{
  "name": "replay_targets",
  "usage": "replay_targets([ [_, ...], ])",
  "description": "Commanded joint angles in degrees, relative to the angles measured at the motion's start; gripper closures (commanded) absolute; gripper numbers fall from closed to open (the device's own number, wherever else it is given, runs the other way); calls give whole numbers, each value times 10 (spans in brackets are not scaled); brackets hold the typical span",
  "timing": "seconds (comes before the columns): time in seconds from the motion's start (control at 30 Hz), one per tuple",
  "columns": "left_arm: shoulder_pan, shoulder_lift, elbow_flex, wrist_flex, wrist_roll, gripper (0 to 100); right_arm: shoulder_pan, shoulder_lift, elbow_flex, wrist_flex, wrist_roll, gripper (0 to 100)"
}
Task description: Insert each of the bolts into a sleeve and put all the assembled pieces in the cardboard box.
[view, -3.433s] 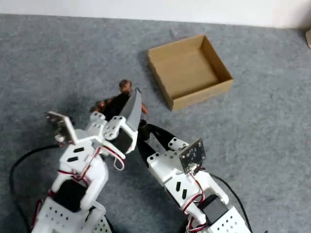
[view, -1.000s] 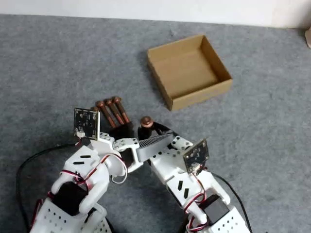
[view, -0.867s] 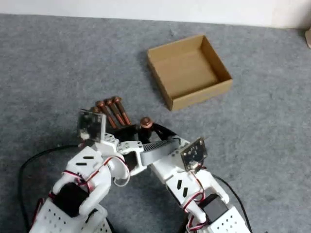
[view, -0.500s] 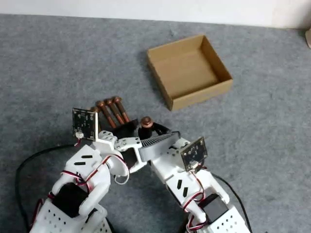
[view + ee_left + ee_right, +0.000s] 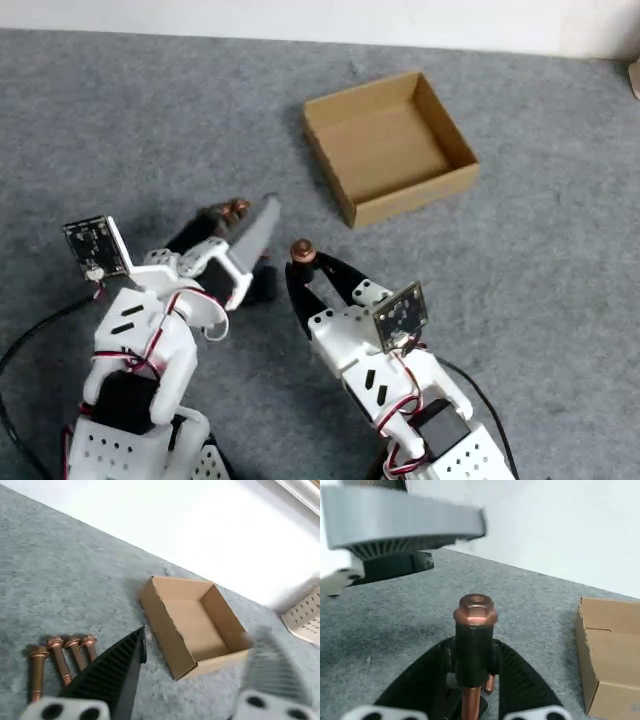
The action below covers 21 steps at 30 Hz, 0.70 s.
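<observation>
The right gripper [image 5: 471,666] pinches a black sleeve [image 5: 471,652] with a copper bolt [image 5: 475,611] upright in it, probably an assembled piece ready for the cardboard box [image 5: 415,195] at far right. To the left, the left gripper [image 5: 200,655] hangs spread over four loose bolts [image 5: 62,655], likely for the next pick.

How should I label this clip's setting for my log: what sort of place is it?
Probably a robotics lab bench: two small white arms on a grey mat, a plain white wall behind, and a cardboard box and loose bolts laid out as practice parts.
</observation>
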<state>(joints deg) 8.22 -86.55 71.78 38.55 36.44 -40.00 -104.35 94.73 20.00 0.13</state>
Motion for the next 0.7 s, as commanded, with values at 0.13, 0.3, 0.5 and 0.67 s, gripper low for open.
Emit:
replay_targets([
  [0.13, -17, -1, 68, -77, -10, 1000, 6, -4, -6, -18, 4, 995],
  [0.3, -58, 0, 155, -226, -35, 995, 25, -4, -10, 12, 4, 995],
  [0.5, -87, 0, 171, -232, -35, 994, 60, 15, -77, 64, 3, 995],
  [0.67, -101, 0, 180, -235, -35, 994, 164, 204, -203, 66, 5, 995],
])
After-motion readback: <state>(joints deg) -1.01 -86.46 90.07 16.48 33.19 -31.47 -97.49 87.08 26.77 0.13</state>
